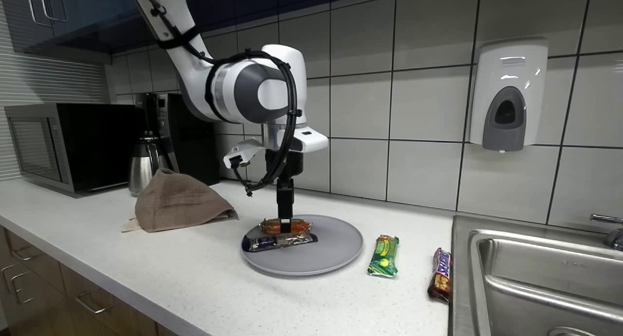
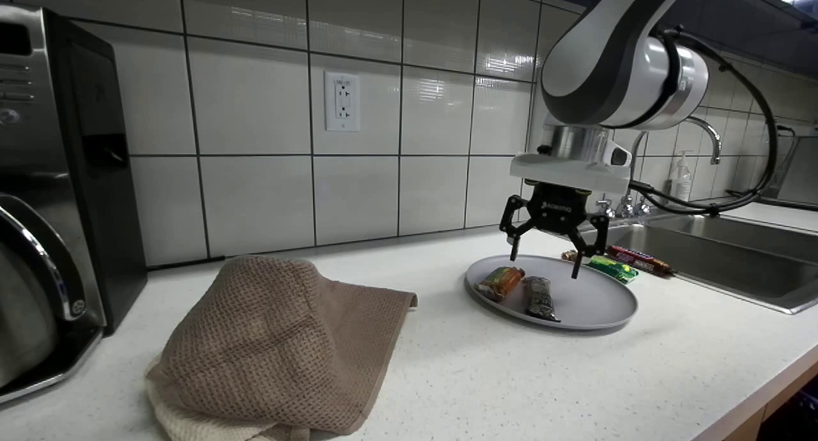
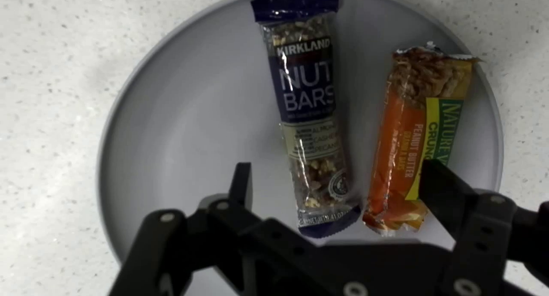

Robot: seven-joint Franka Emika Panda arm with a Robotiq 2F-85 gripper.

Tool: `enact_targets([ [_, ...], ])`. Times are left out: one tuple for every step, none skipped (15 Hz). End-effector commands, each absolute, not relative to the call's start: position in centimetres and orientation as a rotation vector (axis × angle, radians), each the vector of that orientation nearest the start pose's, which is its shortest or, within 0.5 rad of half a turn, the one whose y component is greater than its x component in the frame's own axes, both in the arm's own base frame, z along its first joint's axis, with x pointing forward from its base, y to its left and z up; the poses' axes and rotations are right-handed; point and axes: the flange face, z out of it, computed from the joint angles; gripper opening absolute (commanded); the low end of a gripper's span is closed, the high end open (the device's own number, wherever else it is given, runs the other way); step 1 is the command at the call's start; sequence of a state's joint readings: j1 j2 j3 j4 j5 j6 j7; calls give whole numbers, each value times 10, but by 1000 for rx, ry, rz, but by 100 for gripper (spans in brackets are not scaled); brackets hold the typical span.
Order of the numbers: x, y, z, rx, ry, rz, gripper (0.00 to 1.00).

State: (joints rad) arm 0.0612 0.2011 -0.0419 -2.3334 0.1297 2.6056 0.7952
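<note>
The end effector hangs over a round grey plate on the pale counter, its two fingers spread wide apart. Two wrapped snack bars lie flat on that plate, side by side with a narrow gap: a purple-ended Kirkland nut bar and an orange peanut butter granola bar, each with one end at the rim. In the wrist view one fingertip covers an edge of the granola bar, though I can't tell whether it touches. A green-wrapped bar sits on the counter just beside the plate, and past it a brown-wrapped bar lies right at the edge of the steel sink. On the plate's other side, a brown towel is heaped up near a metal carafe and a microwave, and toward the sink end a white soap dispenser hangs on the tiled wall
</note>
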Motion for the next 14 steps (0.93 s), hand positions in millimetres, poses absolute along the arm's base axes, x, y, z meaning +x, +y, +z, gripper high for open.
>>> enact_targets([
  [518,-8,283,-2780,1272,-43,100],
  [516,-13,288,-2787,1267,-37,100],
  [515,-17,292,-2791,1265,-34,100],
  [514,-24,297,-2798,1265,-30,100],
  [512,-29,301,-2804,1264,-22,100],
  [511,-37,305,-2810,1262,-15,100],
  [509,-44,308,-2818,1256,-3,100],
  [507,-51,311,-2826,1251,6,100],
  [506,-58,314,-2833,1244,17,100],
  [504,-65,316,-2838,1239,27,100],
  [503,-73,318,-2838,1236,38,100],
  [502,-80,319,-2843,1238,45,100],
  [501,-86,320,-2847,1238,50,100],
  [500,-92,322,-2852,1238,58,100],
])
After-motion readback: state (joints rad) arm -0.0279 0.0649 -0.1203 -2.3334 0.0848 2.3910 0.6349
